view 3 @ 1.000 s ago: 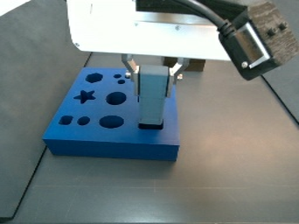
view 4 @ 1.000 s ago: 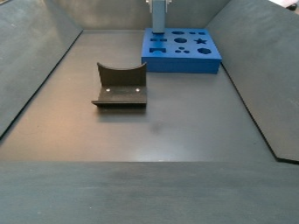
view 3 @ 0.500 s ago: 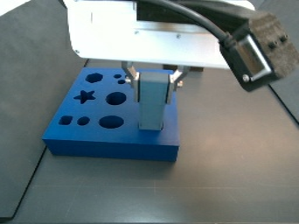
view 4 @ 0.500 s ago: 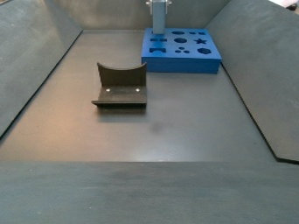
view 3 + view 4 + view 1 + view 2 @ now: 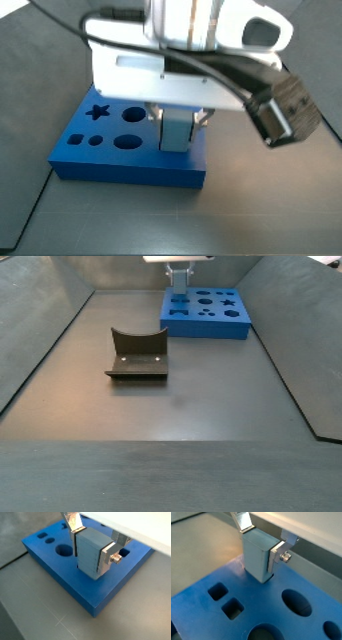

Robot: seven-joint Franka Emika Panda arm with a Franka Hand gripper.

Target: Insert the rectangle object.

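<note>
Rectangle object (image 5: 90, 553): 1, upright in tool (image 5: 93, 538), partly in the slot of 1 board (image 5: 73, 582).

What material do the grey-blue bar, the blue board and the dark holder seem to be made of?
The rectangle object, held in the hand, partly in the board's slot: probably plastic, matte, evenly coloured, with crisp edges.
The blue board: likely plastic too, a uniform matte blue with cleanly cut holes.
The dark holder: dull and dark, perhaps plastic; too small to tell.
</note>
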